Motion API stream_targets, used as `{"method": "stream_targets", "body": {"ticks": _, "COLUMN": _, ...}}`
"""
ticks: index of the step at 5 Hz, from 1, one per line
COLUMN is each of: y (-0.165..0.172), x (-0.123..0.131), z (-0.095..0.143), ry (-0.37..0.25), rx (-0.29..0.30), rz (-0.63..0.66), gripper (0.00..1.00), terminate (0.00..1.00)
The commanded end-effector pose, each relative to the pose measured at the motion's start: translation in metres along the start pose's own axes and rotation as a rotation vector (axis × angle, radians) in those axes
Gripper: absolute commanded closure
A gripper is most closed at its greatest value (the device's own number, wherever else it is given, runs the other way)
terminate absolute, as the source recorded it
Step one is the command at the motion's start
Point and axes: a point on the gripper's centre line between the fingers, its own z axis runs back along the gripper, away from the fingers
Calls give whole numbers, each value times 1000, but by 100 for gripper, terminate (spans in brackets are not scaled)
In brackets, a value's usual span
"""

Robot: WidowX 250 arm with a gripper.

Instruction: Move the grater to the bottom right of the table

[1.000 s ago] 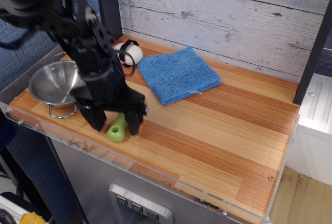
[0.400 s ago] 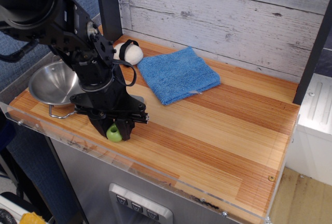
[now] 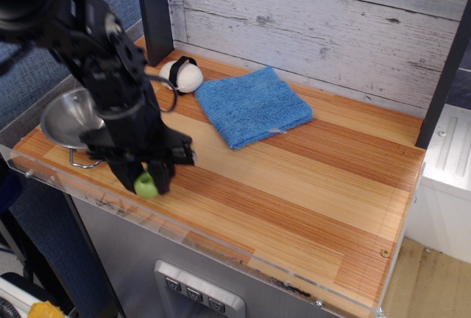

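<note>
My black gripper [image 3: 147,178] is shut on the grater [image 3: 146,184] and holds it above the front left part of the table [image 3: 294,185]. Only the lime-green end of the grater's handle shows between the fingers; its grey metal head is hidden behind the gripper. I cannot tell how high it is off the wood. The bottom right corner of the table lies far to the right of the gripper.
A steel bowl [image 3: 68,118] with wire handles sits at the left edge, partly behind the arm. A folded blue cloth [image 3: 250,104] lies at the back middle. A white ball with a black band [image 3: 184,75] is just left of it. A clear acrylic rim [image 3: 221,248] runs along the front.
The gripper came down over the grater's green handle, closed on it, and has now moved with it slightly left.
</note>
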Motion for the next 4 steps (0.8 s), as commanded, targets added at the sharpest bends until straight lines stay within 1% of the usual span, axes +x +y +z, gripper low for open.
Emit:
{"method": "stream_targets", "body": {"ticks": 1, "y": -5, "x": 24, "z": 56, "ry": -128, "rx": -36, "rz": 65, "gripper": 100, "terminate": 0}}
{"method": "stream_targets", "body": {"ticks": 3, "y": -60, "x": 29, "z": 91, "ry": -164, "rx": -110, "rz": 2, "gripper": 100, "terminate": 0}}
{"method": "stream_targets", "body": {"ticks": 4, "y": -102, "x": 28, "z": 99, "ry": -152, "rx": -151, "rz": -71, "gripper": 100, "terminate": 0}}
